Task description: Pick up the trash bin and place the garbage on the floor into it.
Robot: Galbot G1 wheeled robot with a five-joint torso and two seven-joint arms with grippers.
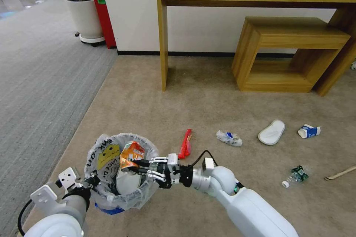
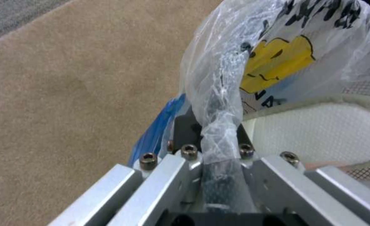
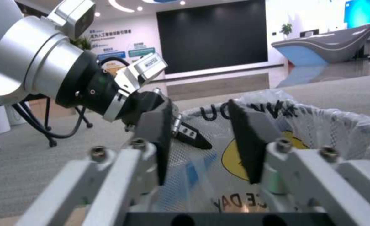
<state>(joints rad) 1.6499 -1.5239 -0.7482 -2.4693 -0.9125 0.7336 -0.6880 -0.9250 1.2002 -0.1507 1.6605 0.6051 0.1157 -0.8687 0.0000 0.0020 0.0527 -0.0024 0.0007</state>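
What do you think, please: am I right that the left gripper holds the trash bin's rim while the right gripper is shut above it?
Not quite. The right gripper is open, with its fingers apart and nothing between them, as the right wrist view shows. The rest holds: the left gripper holds the rim of the trash bin, and the right gripper is above it.
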